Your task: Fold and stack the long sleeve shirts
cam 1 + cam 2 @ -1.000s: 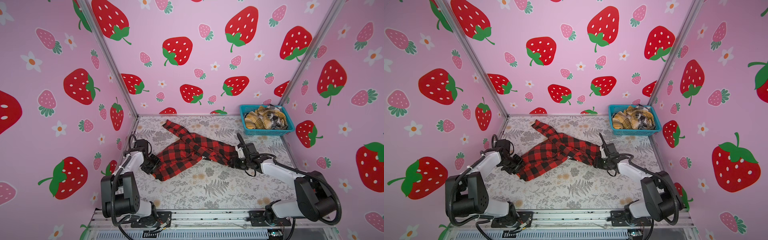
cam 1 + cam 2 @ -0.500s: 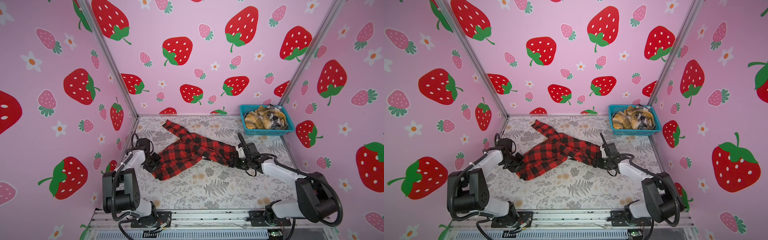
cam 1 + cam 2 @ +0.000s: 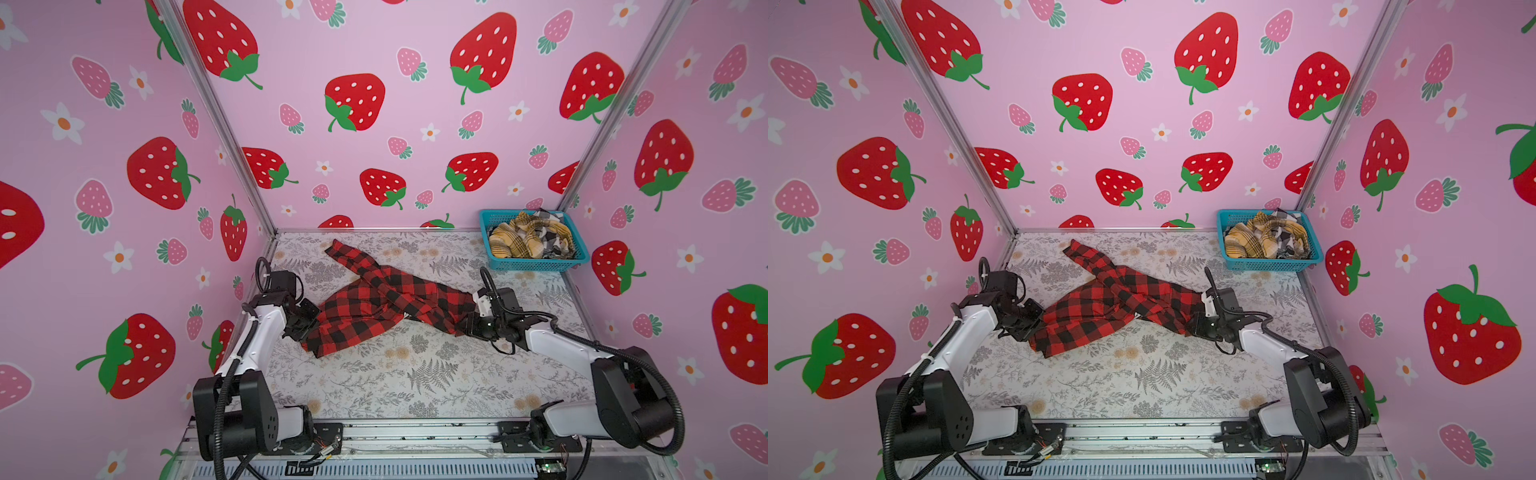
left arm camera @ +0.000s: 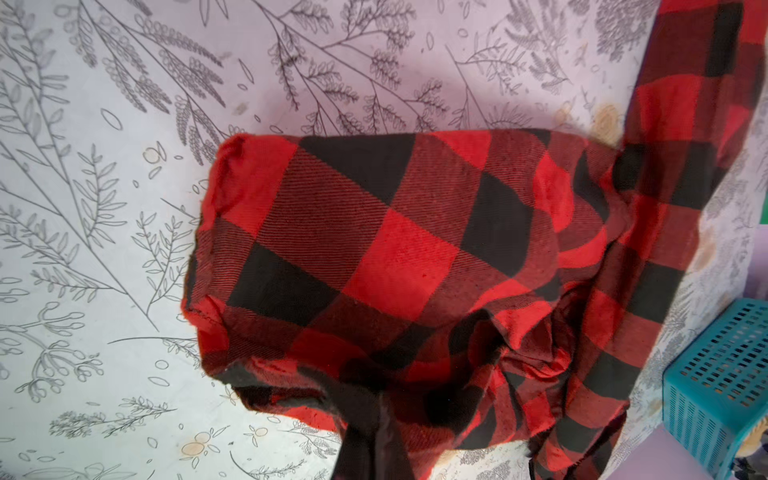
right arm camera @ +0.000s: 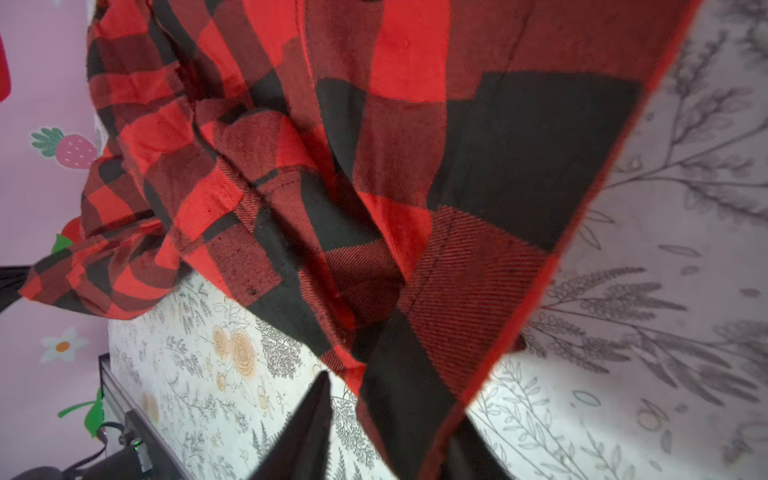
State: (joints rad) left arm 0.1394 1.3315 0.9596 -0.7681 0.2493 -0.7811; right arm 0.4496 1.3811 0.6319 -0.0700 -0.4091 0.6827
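Two tools sit at opposite ends of the red-and-black shirt (image 3: 374,307), which lies rumpled and slantwise across the middle of the floral bench (image 3: 415,374) in both top views, one sleeve reaching toward the back wall. The left tool (image 3: 309,321) meets the shirt's end nearest the left wall. The left wrist view shows its jaws drawn together, with a bunched fold of the check cloth pinched between them.

The right tool (image 3: 467,325) is at the shirt's other end. In the right wrist view the cloth runs down between its dark fingers (image 5: 311,424), and a sliver of bench shows between one finger and the fabric (whether they actually press the cloth, I cannot tell).

At the back right corner stands a turquoise basket (image 3: 536,265), well apart from the spread shirt. It holds a mustard plaid shirt (image 3: 511,245) and a black-and-white plaid shirt (image 3: 555,239), heaped together.
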